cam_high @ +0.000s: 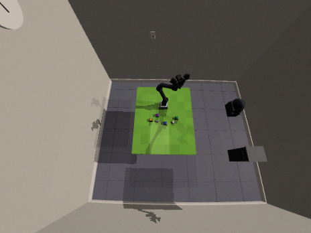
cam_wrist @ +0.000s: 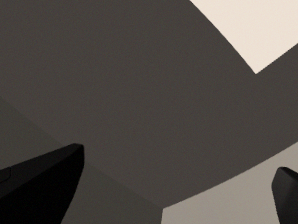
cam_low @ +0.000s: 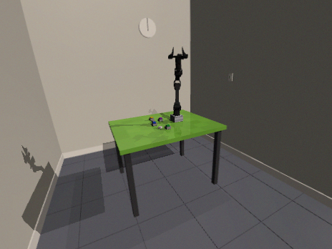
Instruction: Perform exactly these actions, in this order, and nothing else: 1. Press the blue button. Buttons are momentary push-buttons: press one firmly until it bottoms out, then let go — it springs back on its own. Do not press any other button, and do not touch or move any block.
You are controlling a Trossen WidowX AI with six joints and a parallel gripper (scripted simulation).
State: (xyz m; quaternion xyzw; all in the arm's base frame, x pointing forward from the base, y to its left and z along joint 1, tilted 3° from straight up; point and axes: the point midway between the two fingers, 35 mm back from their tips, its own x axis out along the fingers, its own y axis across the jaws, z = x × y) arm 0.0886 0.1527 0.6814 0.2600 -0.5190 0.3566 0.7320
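The blue button [cam_high: 165, 123] [cam_low: 154, 123] sits on the green table [cam_high: 164, 144] [cam_low: 137, 143], in front of the arm's base. My gripper [cam_low: 177, 51] [cam_wrist: 184, 169] is open and empty, raised high above the table with its fingers pointing up. It is far from the blue button. In the wrist view the two fingers stand wide apart, with only walls and a pale patch beyond them; no button shows there.
An orange button [cam_high: 151, 120] [cam_low: 152, 118], a purple button [cam_high: 157, 115] [cam_low: 160, 119] and a green button [cam_high: 176, 118] [cam_low: 168, 127] stand around the blue one. A small white block [cam_high: 173, 122] [cam_low: 160, 127] lies between blue and green. A small greyish block [cam_high: 157, 121] lies near orange.
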